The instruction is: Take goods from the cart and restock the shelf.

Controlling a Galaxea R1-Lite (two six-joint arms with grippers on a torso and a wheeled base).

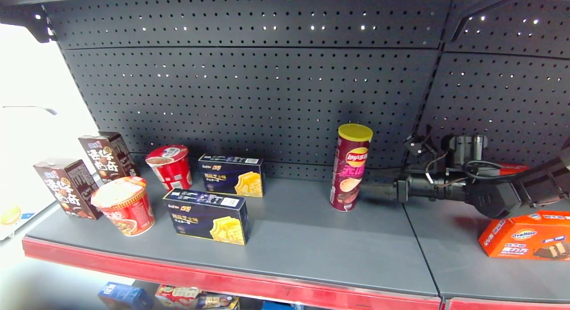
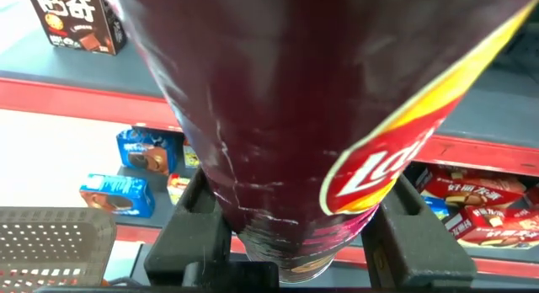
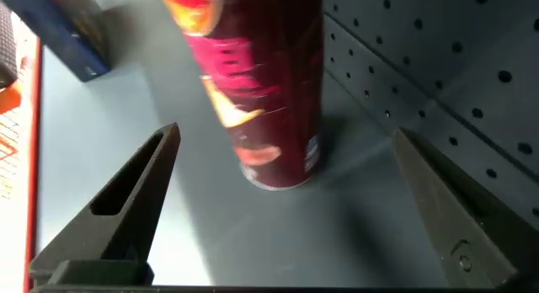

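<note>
A maroon chips can with a yellow lid stands upright on the grey shelf, close to the pegboard back wall. My right gripper hovers level with the can's lower half on its right side, open; in the right wrist view the can stands just beyond the spread fingers, not touched. In the left wrist view, my left gripper is shut on a second maroon chips can, held in front of the shelf's red edge.
Left part of the shelf holds two brown cartons, two red noodle cups and two dark blue boxes. An orange box lies at the right, under my right arm. A perforated basket shows to the left of the left gripper.
</note>
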